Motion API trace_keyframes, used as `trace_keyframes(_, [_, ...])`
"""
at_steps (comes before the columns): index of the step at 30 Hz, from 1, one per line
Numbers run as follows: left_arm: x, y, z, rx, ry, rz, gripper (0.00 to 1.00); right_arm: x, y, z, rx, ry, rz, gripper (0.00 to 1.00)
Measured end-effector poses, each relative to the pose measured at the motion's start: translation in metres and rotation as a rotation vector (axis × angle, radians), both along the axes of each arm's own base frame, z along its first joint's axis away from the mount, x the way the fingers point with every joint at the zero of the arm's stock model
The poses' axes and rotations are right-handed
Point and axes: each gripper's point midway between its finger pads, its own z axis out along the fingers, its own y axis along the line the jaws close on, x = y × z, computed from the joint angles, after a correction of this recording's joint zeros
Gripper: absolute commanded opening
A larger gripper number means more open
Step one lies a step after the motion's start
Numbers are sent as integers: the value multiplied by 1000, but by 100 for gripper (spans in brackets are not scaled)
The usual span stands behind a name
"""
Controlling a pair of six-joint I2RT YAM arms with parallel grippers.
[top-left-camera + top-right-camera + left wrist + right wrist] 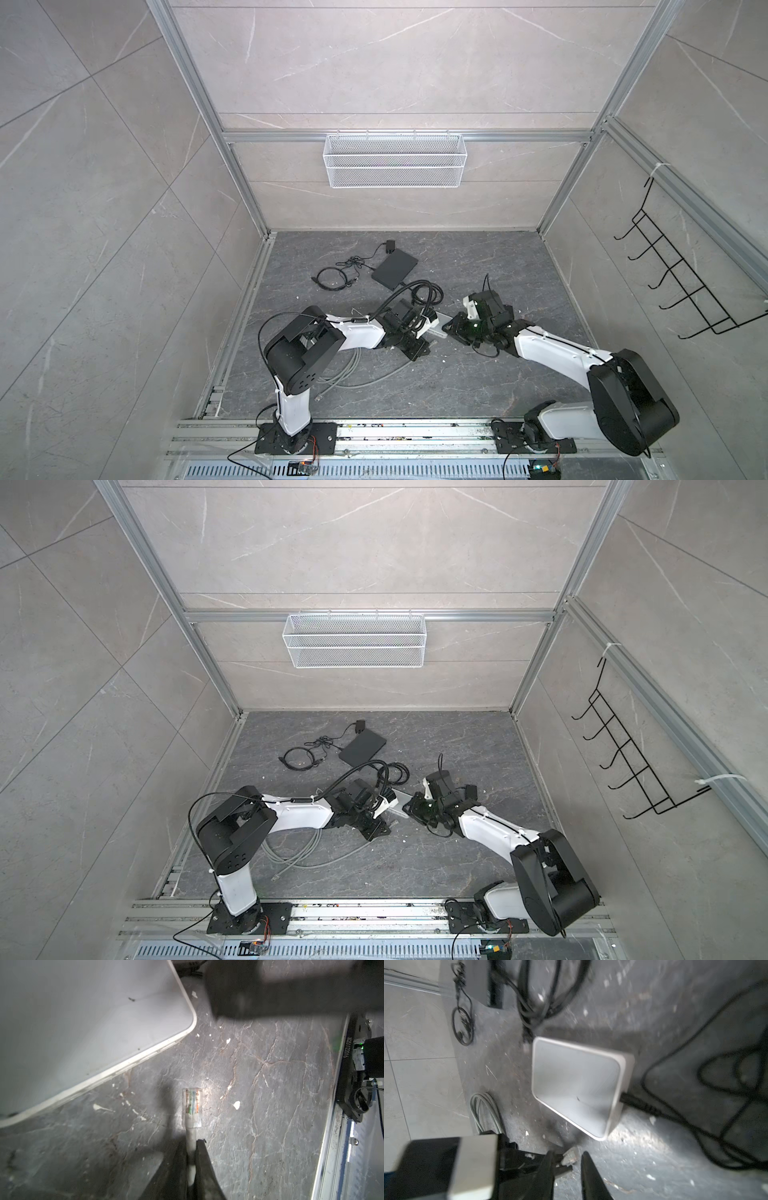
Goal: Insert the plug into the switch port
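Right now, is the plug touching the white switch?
Apart. The left wrist view shows bare floor between the clear plug and the white switch; the left pincer is shut on the grey cable just behind the plug.

text: JG25112016, digits unsure | on: black bar (pixel 346 1048) | left wrist view

Bench (pixel 478 374) dark grey, marbled with thin pale veins and dotted with white flecks; walls (pixel 83 208) pale grey with faint white veins; switch (pixel 575 1084) white with a light grey top; plug (pixel 192 1103) clear, with orange, green and blue strands showing inside; cable (pixel 191 1132) light grey; box (pixel 395 270) black, its cords (pixel 332 276) black too; basket (pixel 395 160) white mesh; rack (pixel 681 282) black wire; arms (pixel 361 334) white with black joints; left tool (pixel 192 1144) black.
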Motion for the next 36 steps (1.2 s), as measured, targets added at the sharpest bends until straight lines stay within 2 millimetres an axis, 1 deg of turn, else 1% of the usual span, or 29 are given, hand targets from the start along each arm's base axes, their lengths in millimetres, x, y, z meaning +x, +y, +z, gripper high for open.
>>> trace_keyframes(3, [6,2,0,35,-15,22,8,19,-8,15,-71,-102,28,31])
trace_keyframes(5, [8,2,0,53,-20,31,8,25,-11,16,-113,-143,62,32])
trace_keyframes(7, [9,2,0,66,-21,40,7,27,-10,10,-148,-163,107,33])
trace_keyframes(12, [11,2,-1,98,-4,71,6,28,-11,-14,-233,-182,220,36])
trace_keyframes(16, [14,0,-1,144,-1,103,6,31,-9,-30,-274,-188,278,36])
trace_keyframes(19, [16,-4,0,173,1,117,6,37,-7,-34,-279,-206,295,36])
trace_keyframes(23, [13,-6,-1,185,3,128,7,40,0,-28,-250,-243,313,36])
trace_keyframes(27, [7,0,0,186,0,124,7,31,8,-16,-185,-253,339,36])
trace_keyframes(29, [4,4,-1,190,-5,111,7,25,14,-8,-130,-245,341,36])
trace_keyframes(31, [1,6,0,182,-13,89,7,18,18,-4,-75,-220,336,37])
trace_keyframes(32, [-1,6,0,175,-14,77,7,12,20,-5,-45,-198,333,38])
trace_keyframes(33, [-3,7,0,170,-17,64,7,7,21,-7,-18,-174,329,42])
trace_keyframes(36, [-8,7,1,150,-21,39,6,-9,23,-16,53,-93,308,43])
